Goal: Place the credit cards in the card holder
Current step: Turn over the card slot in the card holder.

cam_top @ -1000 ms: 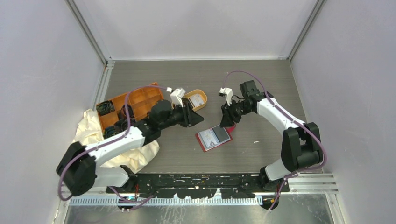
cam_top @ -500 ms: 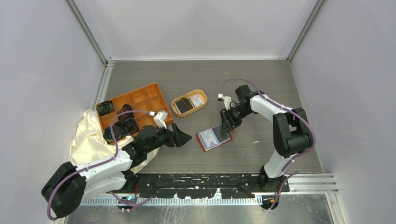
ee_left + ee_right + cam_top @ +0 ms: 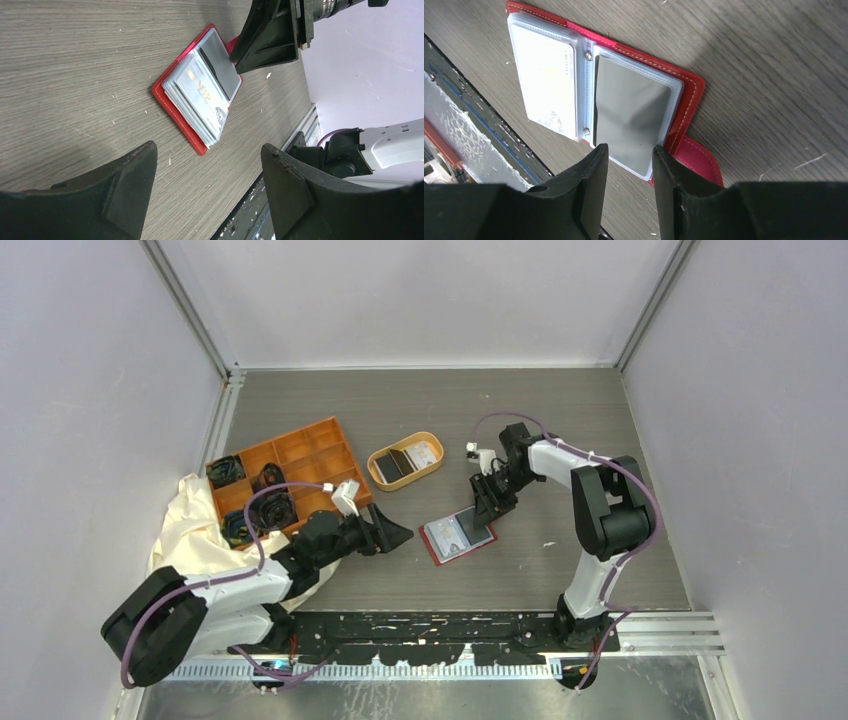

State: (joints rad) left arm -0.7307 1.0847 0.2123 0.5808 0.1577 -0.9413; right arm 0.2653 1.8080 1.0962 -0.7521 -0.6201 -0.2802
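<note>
Gold VIP print (image 3: 204, 89) on 1 card (image 3: 192, 102) shows only from left wrist.

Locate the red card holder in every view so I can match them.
Top external: card holder lies just right of centre, slightly below the middle, and is open.
Left wrist: it is in the upper centre, seen at an angle.
Right wrist: it is in the upper centre, lying open and flat.
Shared landmark: the right end effector is at the holder's snap-tab side, over the dark card.
</note>
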